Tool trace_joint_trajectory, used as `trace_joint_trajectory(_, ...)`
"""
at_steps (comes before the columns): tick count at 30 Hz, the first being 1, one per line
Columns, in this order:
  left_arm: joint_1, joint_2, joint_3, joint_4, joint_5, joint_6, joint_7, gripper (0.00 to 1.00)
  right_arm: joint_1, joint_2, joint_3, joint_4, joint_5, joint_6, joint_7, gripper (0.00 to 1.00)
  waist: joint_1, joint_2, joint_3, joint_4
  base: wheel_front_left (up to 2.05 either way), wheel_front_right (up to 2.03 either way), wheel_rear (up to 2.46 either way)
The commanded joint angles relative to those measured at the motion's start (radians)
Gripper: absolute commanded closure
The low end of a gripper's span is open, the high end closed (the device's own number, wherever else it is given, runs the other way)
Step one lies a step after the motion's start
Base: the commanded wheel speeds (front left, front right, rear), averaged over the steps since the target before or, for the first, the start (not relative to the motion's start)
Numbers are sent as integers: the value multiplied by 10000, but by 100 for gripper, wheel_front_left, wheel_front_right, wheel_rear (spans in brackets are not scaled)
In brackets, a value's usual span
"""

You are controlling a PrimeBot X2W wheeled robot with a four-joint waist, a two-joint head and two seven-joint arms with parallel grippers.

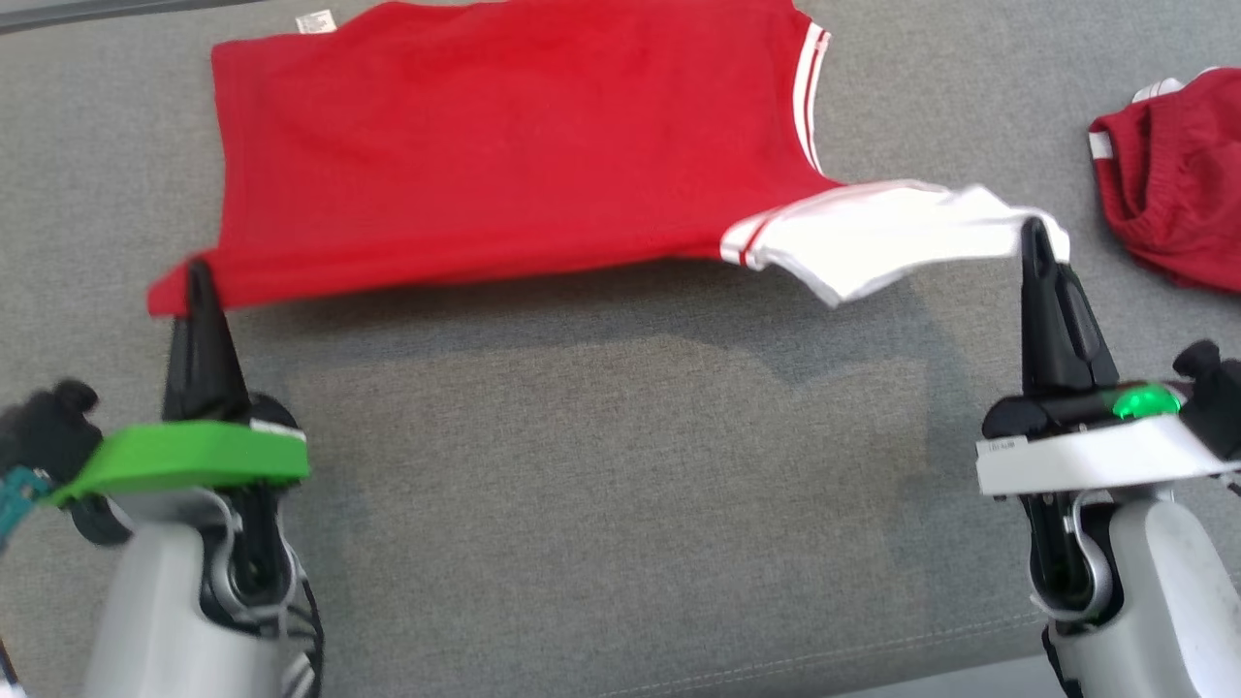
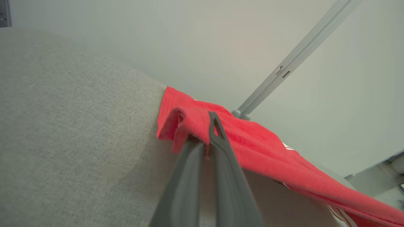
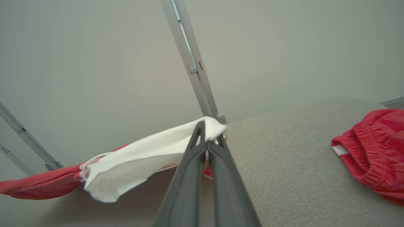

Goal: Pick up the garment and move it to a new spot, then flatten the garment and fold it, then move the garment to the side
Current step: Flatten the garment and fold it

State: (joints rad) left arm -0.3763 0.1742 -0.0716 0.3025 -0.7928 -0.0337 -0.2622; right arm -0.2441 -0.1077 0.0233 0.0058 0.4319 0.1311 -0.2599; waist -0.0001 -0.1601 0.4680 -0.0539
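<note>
The garment [image 1: 504, 145] is a red shirt with a white, red-striped sleeve [image 1: 873, 233], spread over the grey fabric surface [image 1: 601, 465]. Its near edge hangs lifted between my two grippers. My left gripper [image 1: 199, 276] is shut on the red bottom corner, seen close up in the left wrist view as bunched red cloth [image 2: 186, 123] at the left gripper [image 2: 208, 126]. My right gripper [image 1: 1035, 237] is shut on the end of the white sleeve; in the right wrist view the sleeve [image 3: 148, 151] drapes left from the right gripper [image 3: 206, 132].
A crumpled dark red piece of clothing [image 1: 1178, 174] with an elastic band lies at the right edge of the surface, also in the right wrist view [image 3: 375, 148]. A grey metal pole [image 3: 189, 60] rises behind the surface. The surface's front seam [image 1: 873, 650] runs near my arms.
</note>
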Motion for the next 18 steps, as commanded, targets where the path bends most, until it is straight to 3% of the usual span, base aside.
trace_joint_trajectory(1,479,-154,118,-139,72,94,-33,100,343,-16,-140,-81,79,-6,-41,100,1,1,-473,317,0,0,0)
trace_joint_trajectory(6,2050,-688,10,-267,365,-46,-34,100,1641,133,-365,-125,234,-8,-41,100,1,1,-953,389,0,0,0)
trace_joint_trajectory(18,3845,-1097,751,68,952,-346,-37,100,3748,347,-469,-175,740,-12,-42,100,1,1,-2061,-26,0,0,0)
